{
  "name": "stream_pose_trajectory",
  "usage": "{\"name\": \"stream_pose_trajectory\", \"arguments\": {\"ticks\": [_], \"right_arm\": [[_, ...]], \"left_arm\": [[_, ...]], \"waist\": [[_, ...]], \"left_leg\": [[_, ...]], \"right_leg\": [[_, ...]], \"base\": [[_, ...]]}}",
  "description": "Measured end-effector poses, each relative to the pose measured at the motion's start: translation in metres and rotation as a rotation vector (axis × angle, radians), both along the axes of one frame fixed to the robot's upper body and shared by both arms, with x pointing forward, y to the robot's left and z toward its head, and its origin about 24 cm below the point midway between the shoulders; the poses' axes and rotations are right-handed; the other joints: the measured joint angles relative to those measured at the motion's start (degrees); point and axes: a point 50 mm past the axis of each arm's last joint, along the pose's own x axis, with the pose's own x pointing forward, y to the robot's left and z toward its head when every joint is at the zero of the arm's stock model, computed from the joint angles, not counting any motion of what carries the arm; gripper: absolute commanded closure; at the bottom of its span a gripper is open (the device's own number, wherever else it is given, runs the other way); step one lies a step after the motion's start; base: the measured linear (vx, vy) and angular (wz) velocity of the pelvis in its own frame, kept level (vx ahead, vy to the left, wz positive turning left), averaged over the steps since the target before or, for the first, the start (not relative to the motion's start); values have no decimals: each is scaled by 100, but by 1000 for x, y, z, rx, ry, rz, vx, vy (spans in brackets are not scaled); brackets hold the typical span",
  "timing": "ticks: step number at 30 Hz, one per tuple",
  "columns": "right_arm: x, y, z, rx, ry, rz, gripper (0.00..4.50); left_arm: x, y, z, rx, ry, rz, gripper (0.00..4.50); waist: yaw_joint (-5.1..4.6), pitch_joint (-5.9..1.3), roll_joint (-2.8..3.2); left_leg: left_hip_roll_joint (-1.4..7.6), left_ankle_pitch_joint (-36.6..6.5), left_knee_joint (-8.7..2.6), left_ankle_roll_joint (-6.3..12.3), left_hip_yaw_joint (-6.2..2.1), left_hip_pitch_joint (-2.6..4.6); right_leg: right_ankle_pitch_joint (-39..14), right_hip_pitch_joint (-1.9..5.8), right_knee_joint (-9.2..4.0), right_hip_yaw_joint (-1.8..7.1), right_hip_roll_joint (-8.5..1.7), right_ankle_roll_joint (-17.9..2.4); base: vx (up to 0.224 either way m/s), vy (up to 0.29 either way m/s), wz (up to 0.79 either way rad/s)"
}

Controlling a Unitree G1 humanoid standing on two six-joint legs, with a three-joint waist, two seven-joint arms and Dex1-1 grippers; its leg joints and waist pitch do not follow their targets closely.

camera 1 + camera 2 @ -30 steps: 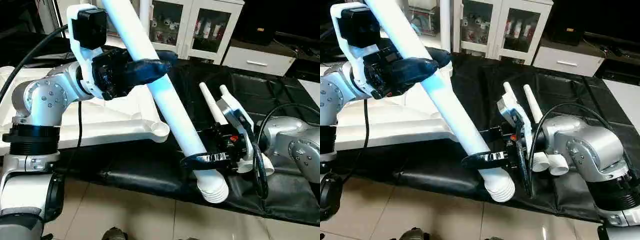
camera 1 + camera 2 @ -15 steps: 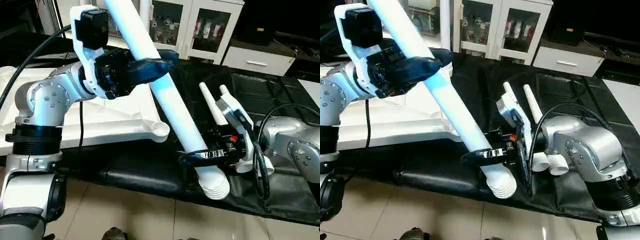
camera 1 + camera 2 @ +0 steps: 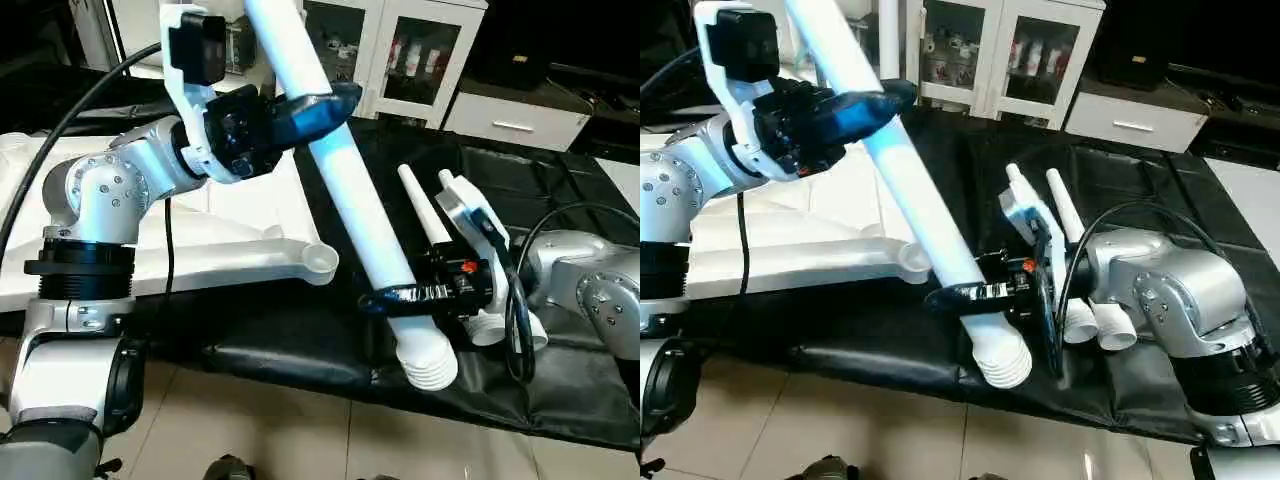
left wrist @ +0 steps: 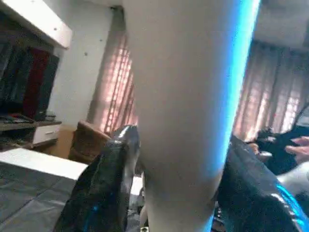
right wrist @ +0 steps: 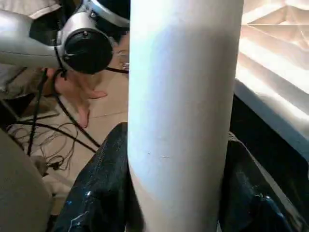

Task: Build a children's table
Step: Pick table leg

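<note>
A long white tube leg (image 3: 352, 190) slants from the upper left down to its ribbed end (image 3: 428, 362) near the mat's front edge. My left gripper (image 3: 310, 108) is shut on the leg's upper part. Low on the same leg my right gripper (image 3: 400, 298) is shut around it; both fingers (image 5: 99, 193) flank it in the right wrist view. The white table top (image 3: 220, 240) lies underside up on the left, its round corner socket (image 3: 320, 262) just left of the leg. Two more legs (image 3: 425, 215) lie on the mat behind my right gripper.
A black mat (image 3: 560, 200) covers the work surface; tiled floor (image 3: 280, 430) lies in front. A white glass-door cabinet (image 3: 400, 55) and a low white drawer unit (image 3: 515, 120) stand behind. A person's bare foot (image 5: 79, 99) and cables appear on the floor in the right wrist view.
Both arms have carried the leg: its upper part and my left gripper rose and shifted right, and the ribbed lower end lifted slightly. The leg now stands a little steeper.
</note>
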Motion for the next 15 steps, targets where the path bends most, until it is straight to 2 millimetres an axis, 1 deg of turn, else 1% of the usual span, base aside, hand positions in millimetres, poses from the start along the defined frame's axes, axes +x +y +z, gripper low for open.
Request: {"name": "stream_pose_trajectory", "arguments": {"ticks": [3,4,6,7,8,9,11,12,13,15], "right_arm": [[1,1,0,-3,-9,-13,271],[10,4,0,-11,-69,-85,271],[20,5,-1,-49,-147,-180,271],[25,5,-3,-80,-188,-236,271],[28,5,-3,-99,-209,-263,271],[31,5,-3,-112,-232,-291,271],[36,5,-2,-143,-286,-347,271],[37,6,-2,-155,-304,-361,271],[39,7,-2,-175,-333,-375,271],[41,10,-4,-209,-371,-388,271]], "left_arm": [[1,2,1,-6,5,28,148],[6,4,2,-17,32,114,143],[12,5,1,-15,71,218,136],[15,6,0,-15,101,276,114],[17,7,-2,-12,119,305,114],[19,7,-3,-16,142,331,99],[20,2,-8,-26,193,367,81],[20,-2,-12,-27,213,372,81],[21,-6,-16,-35,249,391,56],[23,-12,-21,-35,297,432,51]], "waist": [[2,0,0],[-6,-1,-2],[-15,-1,-1],[-11,-1,-2],[-8,-1,-2],[-6,-1,-2],[1,-2,-4],[2,-2,-6],[2,-4,-10],[-2,-5,-16]], "left_leg": [[0,0,0,0,0,0],[2,0,4,0,-1,1],[-1,0,4,0,-1,-3],[-1,0,4,0,-2,-2],[-1,0,4,0,-2,-5],[-1,0,4,0,-2,-5],[-1,0,5,0,-2,-8],[-1,0,5,0,-1,-10],[0,0,5,0,0,-11],[-1,0,4,0,2,-11]], "right_leg": [[0,1,0,1,0,0],[0,0,8,1,0,-1],[0,-5,7,0,-1,0],[0,-2,7,-4,0,0],[0,-3,5,-4,0,0],[0,-1,2,-4,0,0],[0,1,0,-1,-2,0],[0,1,-2,0,-2,0],[0,1,-3,1,-2,0],[0,1,-2,-1,-1,0]], "base": [[0,0,0],[0,0,0],[0,0,0],[0,0,0],[0,0,0],[0,0,0],[0,0,0],[0,0,0],[0,0,0],[0,0,0]]}}
